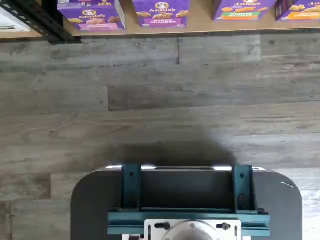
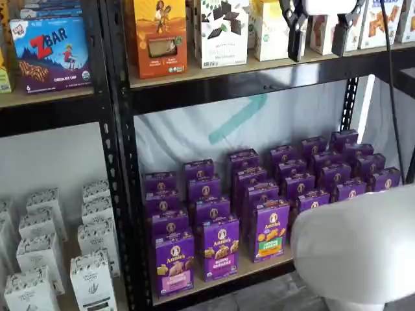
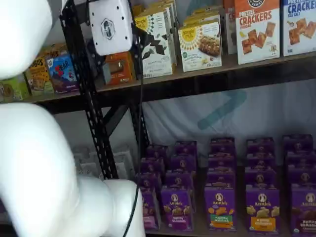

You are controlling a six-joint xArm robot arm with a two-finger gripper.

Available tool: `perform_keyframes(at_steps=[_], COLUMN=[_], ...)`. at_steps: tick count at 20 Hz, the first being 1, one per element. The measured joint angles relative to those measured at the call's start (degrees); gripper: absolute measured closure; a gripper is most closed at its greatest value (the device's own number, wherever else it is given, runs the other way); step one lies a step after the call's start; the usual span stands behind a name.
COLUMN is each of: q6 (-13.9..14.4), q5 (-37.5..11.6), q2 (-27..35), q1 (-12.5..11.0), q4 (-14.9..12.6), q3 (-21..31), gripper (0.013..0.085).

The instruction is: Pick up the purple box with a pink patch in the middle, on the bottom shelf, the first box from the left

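The purple box [image 1: 92,15] with a pink patch on its lower front stands leftmost in the front row of the bottom shelf [image 1: 200,25], next to a black upright. In a shelf view the purple box [image 2: 174,264] is the front left carton on the tan board with its black rail [image 2: 220,293]. In a shelf view my white arm partly covers the purple box [image 3: 149,206]. My gripper [image 2: 317,53] hangs from the view's top edge, far above and to the right of the box. It is open, with a plain gap between its black fingers [image 2: 294,35] and nothing in them.
More purple cartons fill the bottom shelf, including one with a green panel [image 2: 270,230]. Orange and white cartons [image 2: 160,35] line the board above. White cartons [image 2: 91,278] stand in the left bay. My white arm link [image 2: 356,246] fills the foreground. A dark mount with teal brackets [image 1: 182,200] sits over the wood-look floor.
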Motion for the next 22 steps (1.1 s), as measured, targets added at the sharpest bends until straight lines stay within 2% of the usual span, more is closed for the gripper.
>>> perform_keyframes(at_steps=[3, 5, 10, 17, 22], q6=[-0.87, -0.80, 1.52, 3.42, 5.28], q5=[0.06, -0.43, -3.36, -8.16, -11.75], q2=[0.00, -0.23, -1.42, -2.63, -2.77], q1=[-1.80, -1.79, 1.65, 2.99, 5.10], q4=[2.05, 2.41, 0.05, 2.17, 2.21], q3=[0.07, 0.46, 2.73, 9.10, 14.02], gripper=[0.0130, 0.0130, 0.0130, 0.0130, 0.0130])
